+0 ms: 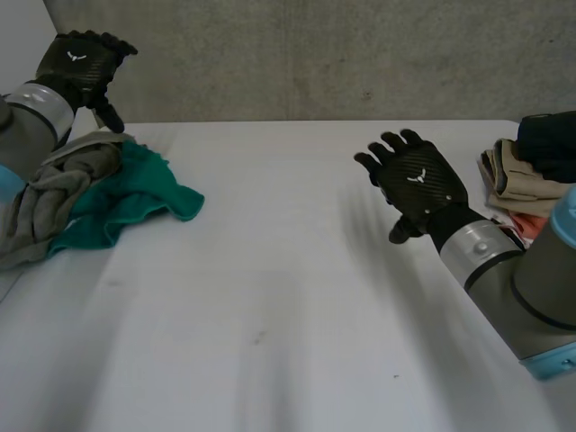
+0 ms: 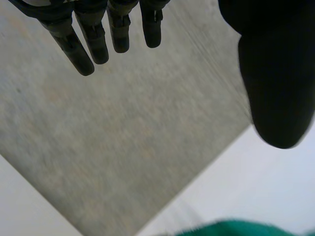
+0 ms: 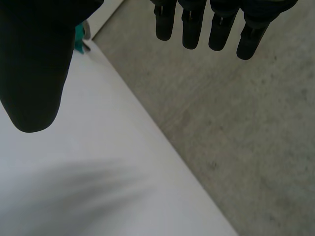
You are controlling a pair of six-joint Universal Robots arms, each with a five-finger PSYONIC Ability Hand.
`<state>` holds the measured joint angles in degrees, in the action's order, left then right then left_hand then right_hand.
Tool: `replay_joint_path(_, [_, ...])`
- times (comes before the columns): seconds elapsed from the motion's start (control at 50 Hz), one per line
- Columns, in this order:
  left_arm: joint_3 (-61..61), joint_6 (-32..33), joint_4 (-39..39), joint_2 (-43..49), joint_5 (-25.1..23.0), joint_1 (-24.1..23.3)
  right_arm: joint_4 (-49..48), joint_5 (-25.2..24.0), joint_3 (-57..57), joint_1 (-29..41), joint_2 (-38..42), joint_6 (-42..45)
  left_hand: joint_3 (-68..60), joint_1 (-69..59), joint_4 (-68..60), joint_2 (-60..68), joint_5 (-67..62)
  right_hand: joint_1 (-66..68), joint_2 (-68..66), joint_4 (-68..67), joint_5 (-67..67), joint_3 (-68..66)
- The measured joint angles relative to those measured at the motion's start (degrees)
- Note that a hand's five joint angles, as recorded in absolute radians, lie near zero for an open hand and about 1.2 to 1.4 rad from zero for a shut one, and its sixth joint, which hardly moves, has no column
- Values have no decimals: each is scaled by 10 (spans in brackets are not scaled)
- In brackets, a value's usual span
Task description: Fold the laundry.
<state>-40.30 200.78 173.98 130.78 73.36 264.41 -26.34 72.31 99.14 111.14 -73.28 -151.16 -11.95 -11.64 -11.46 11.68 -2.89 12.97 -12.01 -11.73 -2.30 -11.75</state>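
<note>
Well, my left hand hangs raised over the far left corner of the counter, in front of the grey wall, above and just behind the unfolded heap. It is open: in its wrist view the fingers run straight and loose, with the thumb well apart from them.

The heap lies at the counter's left edge. A grey cloth is crumpled on top of a green cloth. The green one spills out toward the middle, and the grey one trails toward my left arm.

My right hand hovers over the right half of the counter with its back showing. It is open too, fingers spread and straight, thumb off to the side. Near it, at the right edge, sits a folded stack of clothes, tan and orange with a dark piece on top. My right forearm passes in front of the stack.

Between the green cloth and my right hand lies a wide white stretch of counter, and it runs on to the near edge. The counter's far edge meets the wall in a straight line behind both hands.
</note>
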Motion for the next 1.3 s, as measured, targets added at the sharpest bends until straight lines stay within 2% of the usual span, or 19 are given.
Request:
replay_joint_path(0.1, [45,51,-127,30,1,11,-11,0,-3,13,2,-2,0,0,0,0,0,0,0,0,0,0])
replay_joint_path(0.22, [65,125,-186,87,9,19,-10,2,-3,17,9,0,0,0,0,0,0,0,0,0,0,0])
replay_joint_path(0.3, [65,155,-165,133,14,18,-10,4,-2,18,17,1,0,0,0,0,0,0,0,0,0,0])
replay_joint_path(0.6, [71,169,3,219,37,1,-11,4,1,18,25,2,-2,-3,-3,3,-1,0,0,0,0,0])
replay_joint_path(0.64, [76,175,13,223,44,-2,-11,4,1,19,26,3,-48,-56,-55,51,-42,0,0,0,0,0])
replay_joint_path(0.66, [79,178,15,225,47,-3,-11,4,2,19,26,3,-101,-120,-108,104,-95,0,0,0,0,0])
replay_joint_path(0.68, [83,184,16,229,50,-4,-11,4,2,19,27,4,-208,-242,-216,212,-200,0,0,0,0,0])
replay_joint_path(0.7, [87,189,16,231,51,-5,-11,4,2,19,27,5,-208,-242,-216,212,-200,0,0,0,0,0])
replay_joint_path(0.72, [95,196,13,236,54,-6,-11,4,2,19,27,6,-351,-393,-360,357,-337,0,0,0,0,0])
replay_joint_path(0.74, [101,203,9,240,55,-6,-12,4,2,19,27,7,-451,-471,-460,457,-431,0,0,0,0,0])
replay_joint_path(0.78, [116,216,-3,248,59,-7,-12,4,2,19,28,9,-541,-494,-550,545,-505,0,0,0,0,0])
replay_joint_path(0.88, [146,230,-43,254,66,-7,-12,4,1,18,28,11,-557,-494,-569,556,-513,0,0,0,0,0])
replay_joint_path(0.96, [150,213,-67,225,70,-12,-12,4,-1,16,26,12,-557,-494,-569,556,-513,0,0,0,0,0])
replay_joint_path(1.02, [136,176,-76,178,70,-23,-12,5,-3,13,24,12,-557,-494,-569,556,-513,0,0,0,0,0])
replay_joint_path(1.18, [48,9,-76,-21,55,-84,-9,9,-17,-7,16,6,-560,-494,-569,560,-513,0,0,0,0,0])
replay_joint_path(1.3, [-5,-82,-76,-133,45,-142,-5,10,-32,-27,6,-6,-560,-494,-569,561,-513,0,0,0,0,0])
